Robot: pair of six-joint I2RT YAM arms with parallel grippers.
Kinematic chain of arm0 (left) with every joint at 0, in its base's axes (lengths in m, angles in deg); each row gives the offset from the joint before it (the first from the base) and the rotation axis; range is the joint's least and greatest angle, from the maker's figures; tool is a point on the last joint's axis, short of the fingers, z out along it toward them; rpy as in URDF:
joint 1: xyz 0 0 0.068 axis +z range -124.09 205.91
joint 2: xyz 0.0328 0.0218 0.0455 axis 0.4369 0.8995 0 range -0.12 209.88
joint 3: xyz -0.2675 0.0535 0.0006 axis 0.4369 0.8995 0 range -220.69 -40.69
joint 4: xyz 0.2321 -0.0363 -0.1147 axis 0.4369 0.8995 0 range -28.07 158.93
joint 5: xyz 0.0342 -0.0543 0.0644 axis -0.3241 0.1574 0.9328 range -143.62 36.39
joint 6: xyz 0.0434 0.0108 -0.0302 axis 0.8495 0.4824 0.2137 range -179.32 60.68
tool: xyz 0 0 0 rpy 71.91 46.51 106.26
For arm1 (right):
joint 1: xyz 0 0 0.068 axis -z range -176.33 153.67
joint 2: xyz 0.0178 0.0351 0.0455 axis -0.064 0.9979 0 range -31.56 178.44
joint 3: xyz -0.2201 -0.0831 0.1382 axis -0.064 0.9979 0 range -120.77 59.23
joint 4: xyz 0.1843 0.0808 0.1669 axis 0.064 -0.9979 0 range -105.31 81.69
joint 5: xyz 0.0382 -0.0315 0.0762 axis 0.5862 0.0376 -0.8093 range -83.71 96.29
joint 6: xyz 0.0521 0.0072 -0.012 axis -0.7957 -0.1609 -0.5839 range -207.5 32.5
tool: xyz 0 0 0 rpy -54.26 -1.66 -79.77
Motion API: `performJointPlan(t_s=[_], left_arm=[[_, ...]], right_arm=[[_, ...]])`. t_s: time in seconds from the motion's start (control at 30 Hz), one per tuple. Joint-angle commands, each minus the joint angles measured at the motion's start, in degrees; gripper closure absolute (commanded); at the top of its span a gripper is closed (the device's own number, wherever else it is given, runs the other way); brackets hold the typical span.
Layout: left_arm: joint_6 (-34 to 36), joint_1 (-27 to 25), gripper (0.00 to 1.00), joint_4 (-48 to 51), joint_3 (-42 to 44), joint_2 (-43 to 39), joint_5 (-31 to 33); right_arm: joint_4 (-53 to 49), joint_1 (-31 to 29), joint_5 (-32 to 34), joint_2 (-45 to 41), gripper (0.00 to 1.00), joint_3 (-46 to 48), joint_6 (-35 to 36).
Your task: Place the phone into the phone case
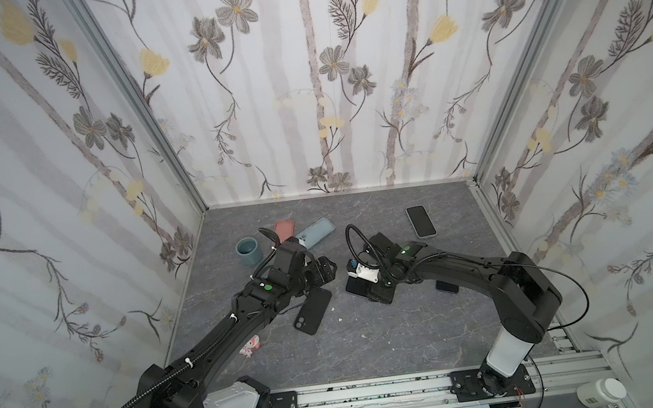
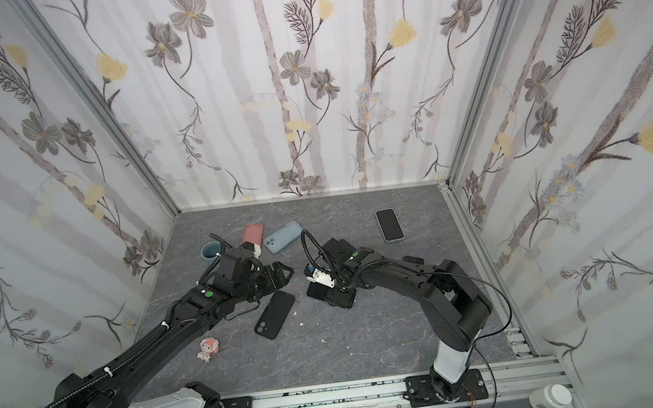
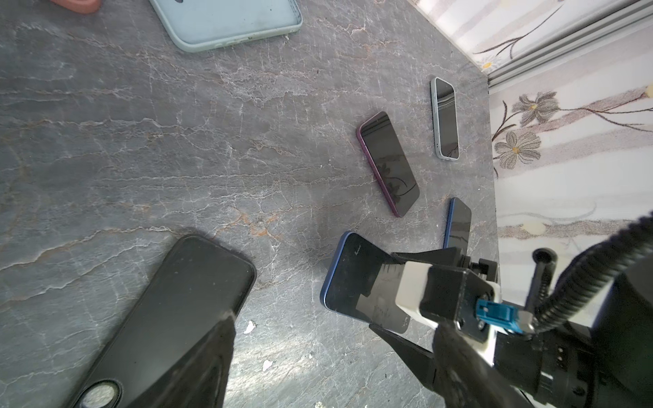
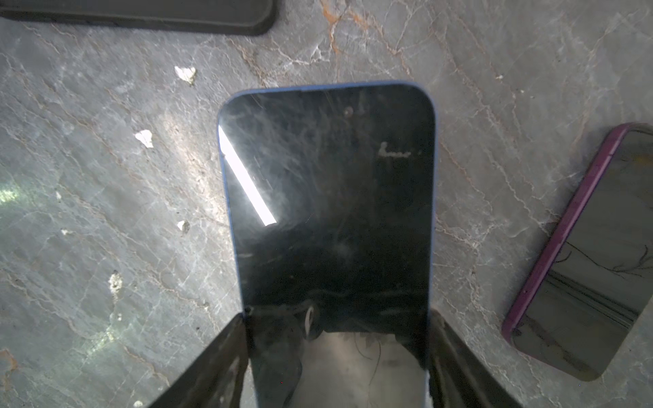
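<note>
A dark phone with a blue edge (image 4: 328,194) faces screen up, low over the grey table. My right gripper (image 4: 337,318) is shut on it, one finger against each long side. In both top views that phone (image 1: 356,287) (image 2: 318,292) pokes out from under the right gripper (image 1: 370,289). A black phone case (image 1: 313,311) (image 3: 176,311) lies flat just to its left, camera cutout toward the front. My left gripper (image 3: 334,339) (image 1: 333,271) hangs open above the case's far end, and nothing is between its fingers.
At the back left are a pale blue case (image 1: 315,231), a pink case (image 1: 285,230) and a teal cup (image 1: 249,251). Other phones lie nearby: a light-cased one (image 1: 421,221), a purple one (image 3: 388,162) and a dark blue one (image 1: 447,285). A pink figurine (image 2: 208,348) stands at the front left.
</note>
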Motion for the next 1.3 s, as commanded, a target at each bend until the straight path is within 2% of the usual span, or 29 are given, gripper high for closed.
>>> performJointPlan(t_s=[0.0,0.43,0.53,0.83,0.93,1.27], left_arm=[[-0.15,0.13,0.12,-2.23,-0.88,0.97,-2.07],[1.21,0.47,0.14,-3.48,-3.87,5.53,-9.34],[1.69,0.48,0.21,-3.88,-4.2,6.69,-11.73],[2.75,0.93,0.29,-3.46,-5.06,8.38,-13.62],[2.82,1.17,0.36,-4.14,-5.17,8.37,-15.19],[2.89,1.7,0.7,-5.99,-4.23,9.32,-21.93]], right_arm=[[1.3,-0.05,-0.98,-1.16,0.45,-0.04,-0.02],[3.07,0.01,-3.0,-5.83,0.45,-0.12,0.97],[4.22,0.01,-3.74,-6.04,0.45,0.12,1.22],[7.3,0.01,-6.05,-11.31,0.46,1.66,2.12],[7.92,0.03,-6.91,-12.32,0.45,2.32,2.66],[9.2,0.09,-10.32,-14.28,0.45,2.88,3.47]])
